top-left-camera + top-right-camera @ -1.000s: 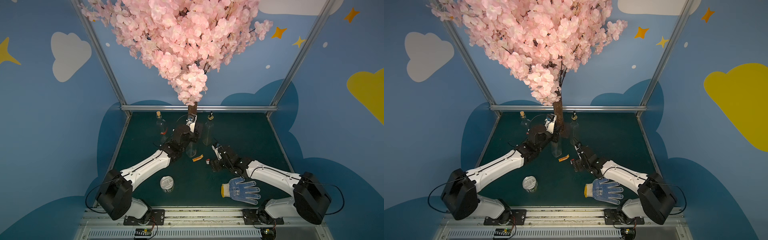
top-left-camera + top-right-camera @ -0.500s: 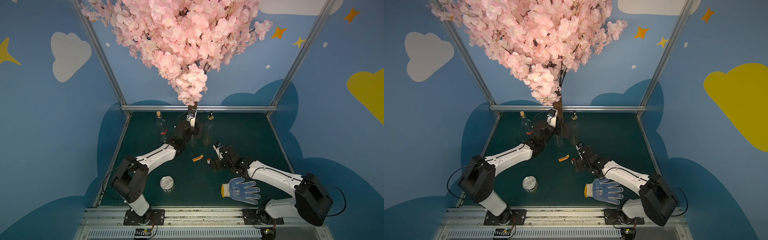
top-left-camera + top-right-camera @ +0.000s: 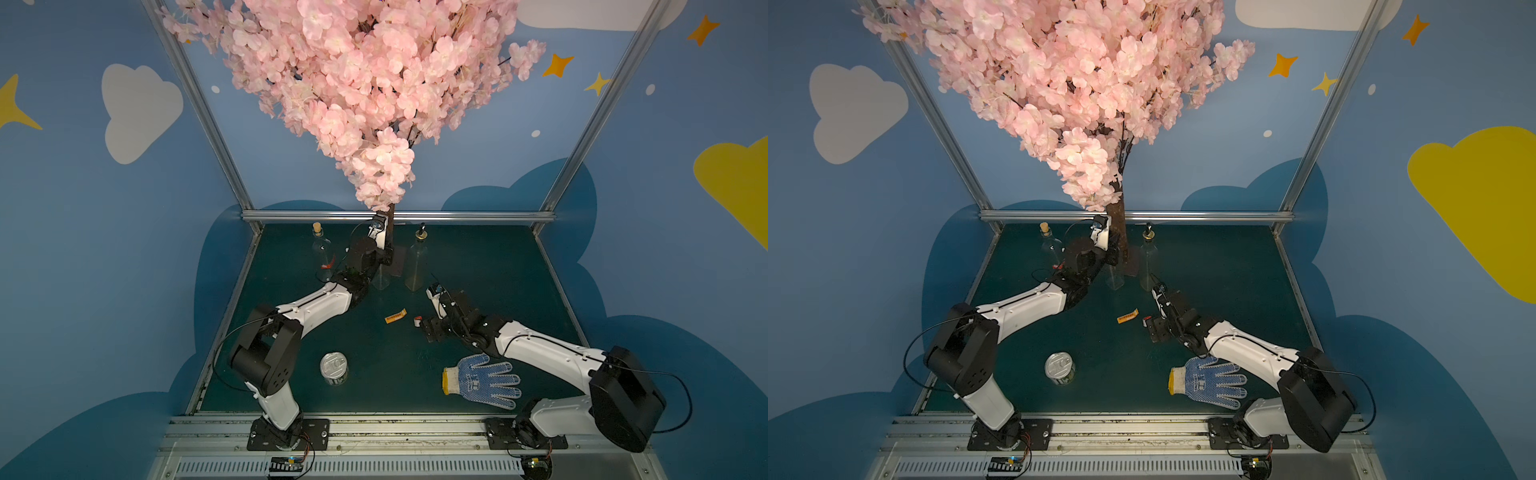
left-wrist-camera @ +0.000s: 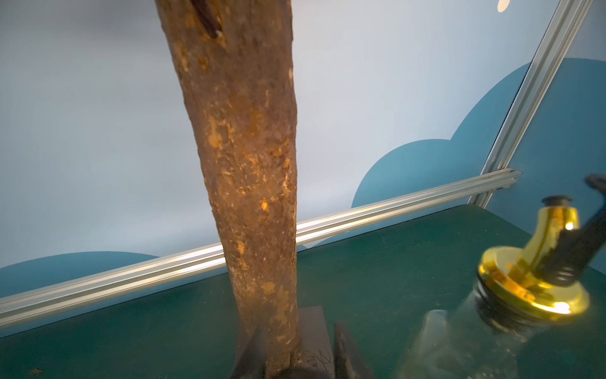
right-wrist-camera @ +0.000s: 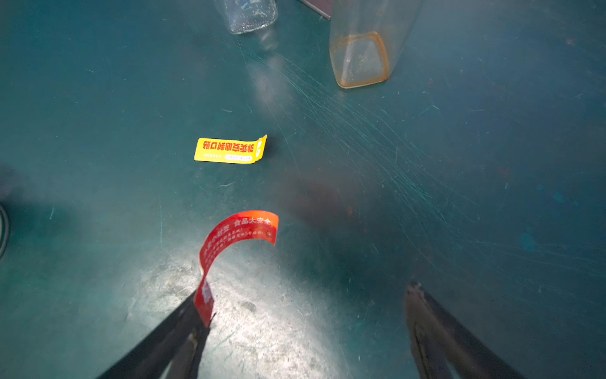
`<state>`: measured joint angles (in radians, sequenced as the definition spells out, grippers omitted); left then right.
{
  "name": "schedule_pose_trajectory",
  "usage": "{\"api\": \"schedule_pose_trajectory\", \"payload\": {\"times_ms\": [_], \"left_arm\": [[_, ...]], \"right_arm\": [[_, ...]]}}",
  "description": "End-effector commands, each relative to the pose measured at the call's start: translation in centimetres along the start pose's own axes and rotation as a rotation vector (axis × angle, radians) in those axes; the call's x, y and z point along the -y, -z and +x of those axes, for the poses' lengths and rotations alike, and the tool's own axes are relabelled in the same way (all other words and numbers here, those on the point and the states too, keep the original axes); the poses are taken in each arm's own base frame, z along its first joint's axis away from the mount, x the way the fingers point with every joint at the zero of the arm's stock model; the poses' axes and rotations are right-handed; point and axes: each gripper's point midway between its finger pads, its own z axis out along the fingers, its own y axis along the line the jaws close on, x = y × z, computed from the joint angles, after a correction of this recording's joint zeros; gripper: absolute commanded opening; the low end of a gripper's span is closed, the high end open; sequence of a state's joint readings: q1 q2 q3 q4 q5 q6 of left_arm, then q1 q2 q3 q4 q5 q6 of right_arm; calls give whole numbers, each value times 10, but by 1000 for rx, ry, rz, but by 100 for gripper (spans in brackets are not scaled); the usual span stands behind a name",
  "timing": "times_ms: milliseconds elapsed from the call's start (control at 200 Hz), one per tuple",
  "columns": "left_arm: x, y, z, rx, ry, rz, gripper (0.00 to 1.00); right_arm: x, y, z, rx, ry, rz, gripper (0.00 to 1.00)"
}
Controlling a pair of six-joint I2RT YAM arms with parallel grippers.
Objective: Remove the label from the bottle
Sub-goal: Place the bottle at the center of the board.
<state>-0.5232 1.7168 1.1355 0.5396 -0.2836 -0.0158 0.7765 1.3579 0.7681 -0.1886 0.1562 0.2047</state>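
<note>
On green table point(image 3: 478, 266), noted left gripper point(image 3: 385, 259) pinching bottle point(image 3: 381, 280) beside trunk point(image 4: 249, 164), right gripper point(image 5: 306, 300) spread, red label point(image 5: 229, 236) glued to one finger point(image 5: 177, 331). Feared label not dropping free.

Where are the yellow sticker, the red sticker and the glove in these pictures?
yellow label point(image 5: 229, 151): right wrist view, middle of its printed face.
red label point(image 5: 242, 228): right wrist view, on its curled free end.
work glove point(image 3: 471, 380): in a top view, on the dotted palm.
</note>
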Motion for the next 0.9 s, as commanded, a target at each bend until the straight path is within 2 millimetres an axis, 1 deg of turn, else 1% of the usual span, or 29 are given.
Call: {"api": "schedule_pose_trajectory", "payload": {"times_ms": [0, 150, 210, 340, 400, 536, 771, 896], "left_arm": [[-1, -1, -24, 68, 33, 12, 2], [-2, -2, -11, 38, 37, 8, 3], [-3, -2, -8, 31, 39, 2, 9], [-3, -2, -5, 24, 42, 4, 26], [-3, -1, -5, 21, 45, 5, 30], [-3, 0, -6, 17, 44, 8, 37], [-2, 0, -3, 7, 45, 12, 46], [-1, 4, -10, 22, 49, 20, 52]], "right_arm": [[0, -3, 2, -3, -7, -5, 90], [0, -4, 2, -6, -6, -3, 90], [0, -5, 3, -9, -7, -3, 90], [1, -4, 2, -7, -7, -3, 90], [1, -4, 2, -6, -8, -3, 90], [0, -5, 2, -9, -8, -5, 90], [0, -5, 3, -8, -8, -4, 91], [0, -5, 3, -9, -8, -4, 90]]}}
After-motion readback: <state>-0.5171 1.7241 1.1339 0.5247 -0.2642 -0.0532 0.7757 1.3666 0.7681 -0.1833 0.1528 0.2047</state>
